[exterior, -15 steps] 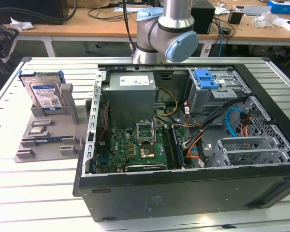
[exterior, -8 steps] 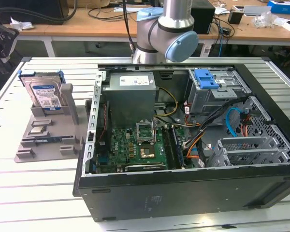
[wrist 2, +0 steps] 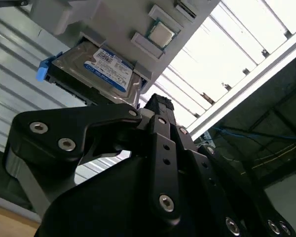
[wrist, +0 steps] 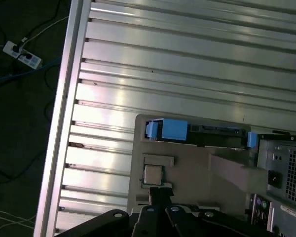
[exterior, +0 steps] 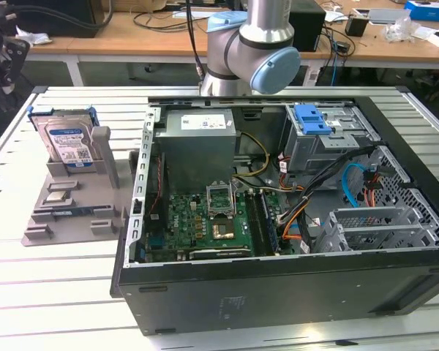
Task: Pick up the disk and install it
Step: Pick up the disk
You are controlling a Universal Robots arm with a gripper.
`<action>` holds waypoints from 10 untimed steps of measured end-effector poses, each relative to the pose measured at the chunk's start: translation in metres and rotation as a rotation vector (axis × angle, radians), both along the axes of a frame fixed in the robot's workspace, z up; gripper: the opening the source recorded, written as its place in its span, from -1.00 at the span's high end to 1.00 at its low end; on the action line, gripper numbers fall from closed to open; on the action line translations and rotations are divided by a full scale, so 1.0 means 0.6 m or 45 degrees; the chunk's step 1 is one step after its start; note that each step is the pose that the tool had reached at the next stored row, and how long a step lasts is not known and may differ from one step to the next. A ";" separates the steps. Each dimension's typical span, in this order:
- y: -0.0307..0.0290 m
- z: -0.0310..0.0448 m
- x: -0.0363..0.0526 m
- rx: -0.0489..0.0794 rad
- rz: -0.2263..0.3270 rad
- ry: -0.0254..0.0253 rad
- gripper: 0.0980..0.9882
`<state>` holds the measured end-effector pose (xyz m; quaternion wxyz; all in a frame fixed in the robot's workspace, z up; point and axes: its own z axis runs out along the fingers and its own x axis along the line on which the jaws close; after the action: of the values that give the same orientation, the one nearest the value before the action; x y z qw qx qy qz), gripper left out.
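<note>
The disk (exterior: pixel 66 142), silver with a blue-and-white label and a blue carrier, stands upright in a grey holder (exterior: pixel 58 212) on the slatted table, at the exterior view's left. In the second wrist view the disk (wrist 2: pixel 106 66) shows its label face. In the first wrist view the disk (wrist: pixel 172 129) is edge-on, a blue strip. My black gripper (wrist 2: pixel 158 103) hangs over the holder, clear of the disk, and its fingers meet at the tip with nothing between them. The same gripper (wrist: pixel 160 195) shows in the first wrist view, over the holder's near part.
An open computer case (exterior: pixel 278 292) lies at the exterior view's right, with a motherboard, cables and a grey drive bay topped by a blue bracket (exterior: pixel 312 118). The arm's base (exterior: pixel 252 44) stands behind it. A small chip (wrist: pixel 153 174) rests on the holder. The table's edge (wrist: pixel 64 98) drops to the floor.
</note>
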<state>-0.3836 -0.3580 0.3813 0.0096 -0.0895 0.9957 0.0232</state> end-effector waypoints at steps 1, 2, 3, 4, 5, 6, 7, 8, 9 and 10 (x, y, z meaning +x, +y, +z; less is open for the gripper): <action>0.0000 0.000 0.000 0.000 0.044 0.0000 0.98; 0.0000 0.000 0.000 0.000 0.101 0.0000 0.98; 0.0000 0.000 0.000 0.000 0.133 -0.0001 0.98; 0.0000 0.000 0.000 0.000 0.157 -0.0001 0.98; 0.0000 0.000 0.000 0.000 0.203 0.0000 0.98; 0.0000 0.000 0.000 0.000 0.237 0.0000 0.98; 0.0000 0.000 0.000 0.000 0.295 -0.0001 0.98; 0.0000 0.000 0.000 0.000 0.364 0.0000 0.98; 0.0000 0.000 0.000 0.000 0.410 0.0000 0.98; 0.0000 0.000 0.000 0.000 0.440 0.0000 0.98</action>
<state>-0.3836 -0.3580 0.3813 0.0055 -0.2594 0.9654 0.0245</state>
